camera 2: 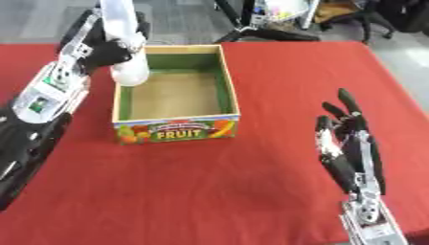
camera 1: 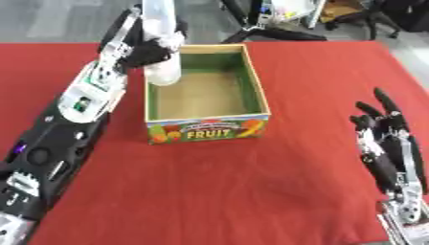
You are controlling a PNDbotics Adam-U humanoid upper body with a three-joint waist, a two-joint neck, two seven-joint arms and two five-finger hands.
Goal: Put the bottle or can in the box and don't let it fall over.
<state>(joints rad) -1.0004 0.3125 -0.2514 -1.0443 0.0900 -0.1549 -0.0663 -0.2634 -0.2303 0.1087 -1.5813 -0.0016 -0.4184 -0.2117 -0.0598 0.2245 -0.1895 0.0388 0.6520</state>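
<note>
Left hand (camera 1: 147, 48) grips the bottle (camera 1: 161, 43) upright over the box (camera 1: 208, 125) corner — to lower it without tipping; right hand (camera 1: 387, 139) idles open.

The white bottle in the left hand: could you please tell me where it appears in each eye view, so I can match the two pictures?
Left eye view: the white bottle is at top centre-left, held upright by the left hand over the far-left corner of the fruit box.
Right eye view: it sits further left, near the top-left, over the same corner.
Shared landmark: the box's FRUIT label.
</note>
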